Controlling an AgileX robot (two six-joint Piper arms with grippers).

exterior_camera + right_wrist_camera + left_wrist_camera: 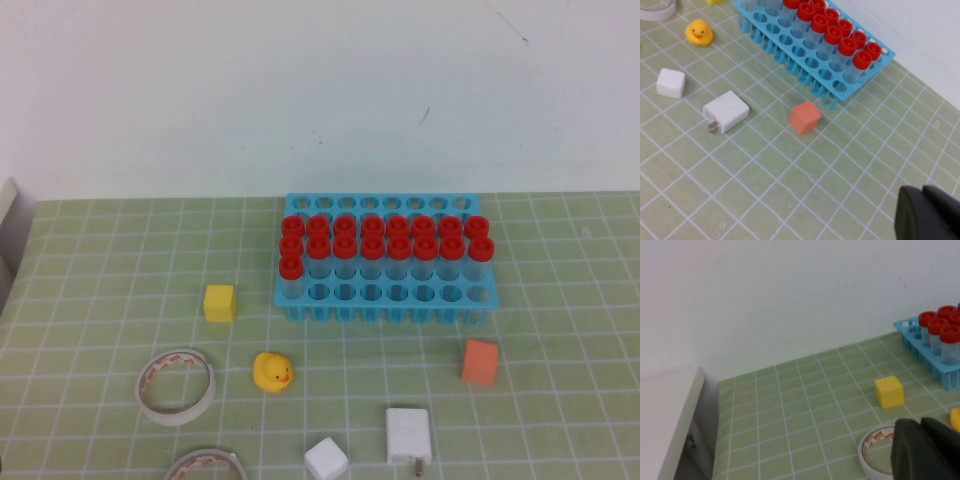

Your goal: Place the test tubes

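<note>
Left gripper [921, 427] shut, empty; tape roll [877, 447] just ahead, yellow cube [889, 391] beyond, test tubes [939, 326] in rack [920, 340] farther. Right gripper [923, 192] shut, empty; orange cube [804, 117] between it and rack. High view shows neither gripper.

tubes [372, 247] in rack [400, 296] | duck [272, 372] before rack | charger [407, 435] right of duck

No lettering, number or brand can be read anywhere on the counter [560, 420]. The white tape roll with a cardboard core [177, 386], at seven o'clock from the blue plastic tube rack [370, 203], bears red-orange print inside its ring, too blurred to read.
</note>
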